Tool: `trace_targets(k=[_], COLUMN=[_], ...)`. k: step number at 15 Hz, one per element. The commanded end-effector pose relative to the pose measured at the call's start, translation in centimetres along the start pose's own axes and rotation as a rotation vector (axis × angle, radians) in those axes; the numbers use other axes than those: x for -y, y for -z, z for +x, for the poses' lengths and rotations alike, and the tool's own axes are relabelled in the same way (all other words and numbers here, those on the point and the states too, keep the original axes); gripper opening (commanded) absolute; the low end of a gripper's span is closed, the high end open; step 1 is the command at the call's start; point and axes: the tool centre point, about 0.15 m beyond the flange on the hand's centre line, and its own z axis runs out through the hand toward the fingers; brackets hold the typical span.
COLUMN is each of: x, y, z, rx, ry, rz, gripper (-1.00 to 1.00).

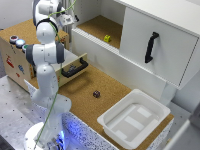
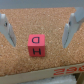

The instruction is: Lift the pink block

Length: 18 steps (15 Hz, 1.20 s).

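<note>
The pink block [image 2: 36, 45], a cube with the letter D on its top face and H on its front face, lies on a cork surface in the wrist view. My gripper [image 2: 38, 46] is open, with one finger [image 2: 7, 31] on each side of the block and a clear gap to both. In the exterior view the gripper [image 1: 66, 20] hangs over the wooden cabinet top at the back on the exterior view's left. The pink block does not show there.
A yellow block [image 1: 107, 38] sits in the open white cabinet shelf. A dark block [image 1: 96, 93] lies on the cork table. A white bin [image 1: 133, 118] stands at the front right. An open drawer with a black handle [image 1: 75, 68] juts out beside the arm.
</note>
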Motion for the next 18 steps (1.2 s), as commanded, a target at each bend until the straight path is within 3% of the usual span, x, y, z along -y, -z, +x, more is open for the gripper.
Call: trace_targets(k=[1, 9, 13, 14, 18], x=[-3.3, -2.5, -1.3, -0.9, 0.3], y=[-3.0, -3.4, -2.9, -3.0, -3.4], z=[2.5, 3.4, 3.1, 2.8, 1.7], rx=[0.132, 0.127, 0.129, 0.137, 0.182], ry=[0.023, 0.025, 0.056, 0.076, 0.151], rz=[0.07, 0.076, 0.044, 0.051, 0.064], gripper=[1.0, 1.0, 1.0, -1.0, -1.0])
